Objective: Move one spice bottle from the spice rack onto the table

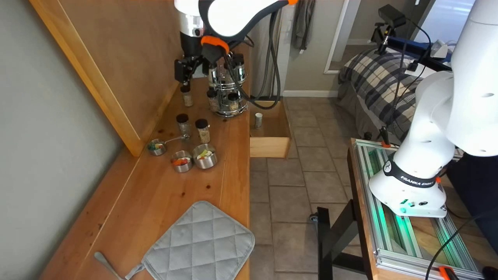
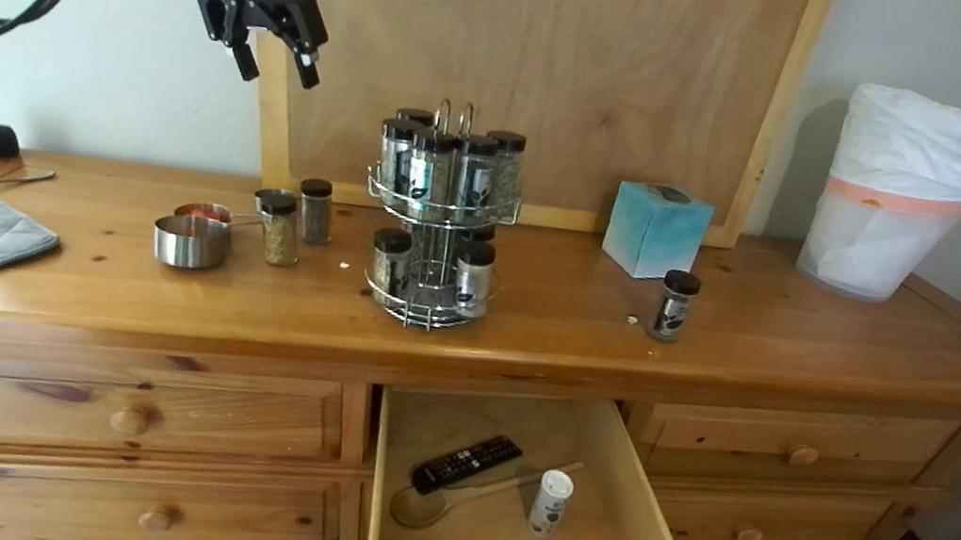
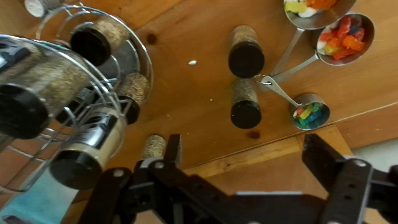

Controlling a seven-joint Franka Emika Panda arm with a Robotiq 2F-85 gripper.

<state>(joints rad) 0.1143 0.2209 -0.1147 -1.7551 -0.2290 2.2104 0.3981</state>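
Observation:
The silvery wire spice rack stands on the wooden table in both exterior views. Its two tiers hold several spice bottles with dark caps. In the wrist view the rack fills the left side, with a spice bottle tilted in perspective. Two similar bottles stand on the table beside the rack. Another bottle stands on the table near the back panel; in the wrist view it is partly hidden by a finger. My gripper is open and empty, above the table and higher than the rack.
Metal measuring cups with candy stand near the loose bottles. A grey quilted mat lies at one end. A teal tissue box, a single jar and a white bin stand past the rack. An open drawer juts out below.

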